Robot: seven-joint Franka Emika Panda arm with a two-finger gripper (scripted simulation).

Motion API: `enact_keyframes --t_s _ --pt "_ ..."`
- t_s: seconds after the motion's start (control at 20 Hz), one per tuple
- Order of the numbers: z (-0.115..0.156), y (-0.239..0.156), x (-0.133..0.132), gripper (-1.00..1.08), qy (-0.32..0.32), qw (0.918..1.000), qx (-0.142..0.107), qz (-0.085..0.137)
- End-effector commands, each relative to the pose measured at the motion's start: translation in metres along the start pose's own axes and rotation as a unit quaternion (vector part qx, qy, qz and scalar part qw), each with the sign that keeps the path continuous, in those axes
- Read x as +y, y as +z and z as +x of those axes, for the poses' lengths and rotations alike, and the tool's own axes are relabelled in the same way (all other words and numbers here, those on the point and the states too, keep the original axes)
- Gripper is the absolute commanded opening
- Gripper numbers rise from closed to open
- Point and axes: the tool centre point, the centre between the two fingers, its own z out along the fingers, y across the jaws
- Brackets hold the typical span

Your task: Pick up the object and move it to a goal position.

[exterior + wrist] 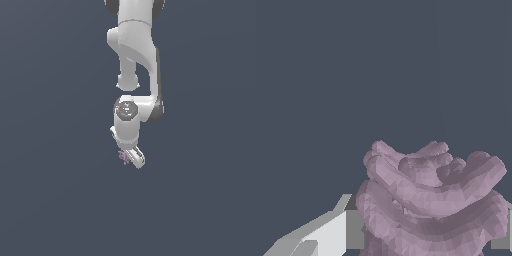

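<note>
We see the gripper [131, 159] pinching the object [431, 200], apparently from both sides, with plain dark ground open all round. The object is pale purple-pink, lumpy, with coiled ridges.

One arm, one gripper, one small object.

There is one white robot arm [134, 45] with one gripper [131, 158] at its end. There is one pale purple-pink lumpy object [431, 200]. In the wrist view two gripper fingers [331, 232] can be counted, one on each side of this object.
</note>
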Motion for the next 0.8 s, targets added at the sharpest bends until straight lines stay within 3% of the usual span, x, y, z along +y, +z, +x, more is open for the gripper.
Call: enact_keyframes --t_s 0.0,0.25,0.75 --pt "0.011 -0.004 0.006 -1.0 0.001 1.0 0.0 0.0" --pt "0.046 -0.015 0.027 -1.0 0.001 1.0 0.0 0.0" --pt "0.146 -0.049 0.084 -1.0 0.001 1.0 0.0 0.0"
